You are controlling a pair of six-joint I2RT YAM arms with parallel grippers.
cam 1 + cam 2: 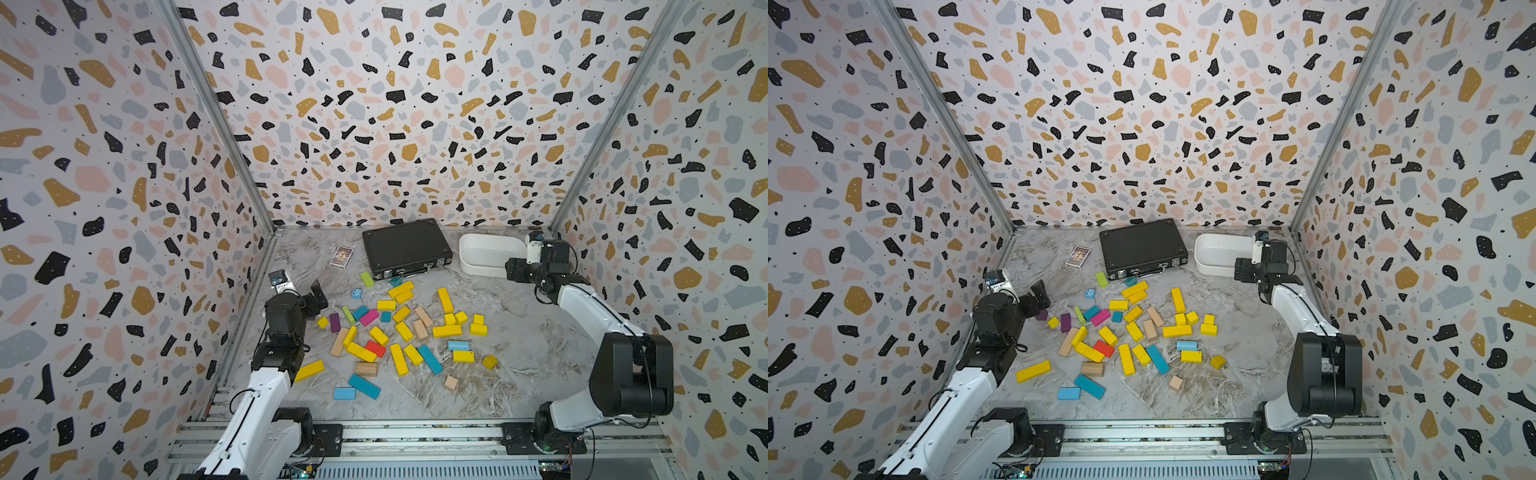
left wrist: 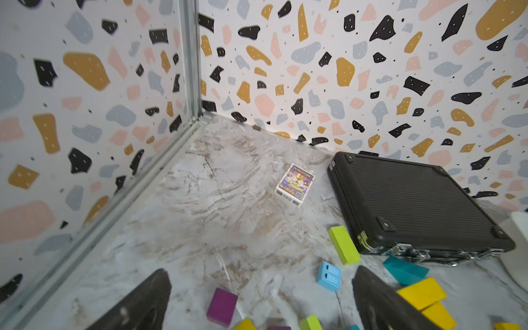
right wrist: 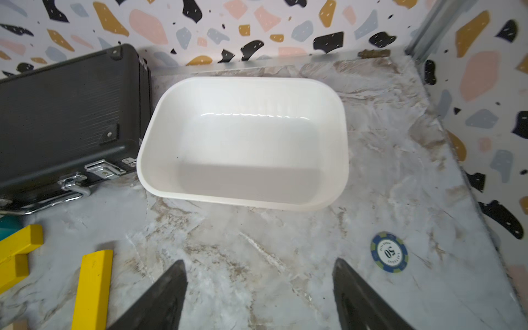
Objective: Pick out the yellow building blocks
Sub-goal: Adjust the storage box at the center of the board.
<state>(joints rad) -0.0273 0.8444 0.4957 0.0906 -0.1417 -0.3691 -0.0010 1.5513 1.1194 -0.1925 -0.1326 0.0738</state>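
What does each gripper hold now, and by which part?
Nothing is held. The left gripper and the right gripper both stand open and empty. The yellow blocks lie on the table.

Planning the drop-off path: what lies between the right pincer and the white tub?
In the right wrist view, only bare marble tabletop lies between the open right pincer and the white tub; a blue poker chip sits off to one side.

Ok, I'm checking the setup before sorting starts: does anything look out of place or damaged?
Nothing looks damaged. Two items seem out of place: a poker chip alone on the table near the white tub, and a card pack beside the black case. The tub is empty.
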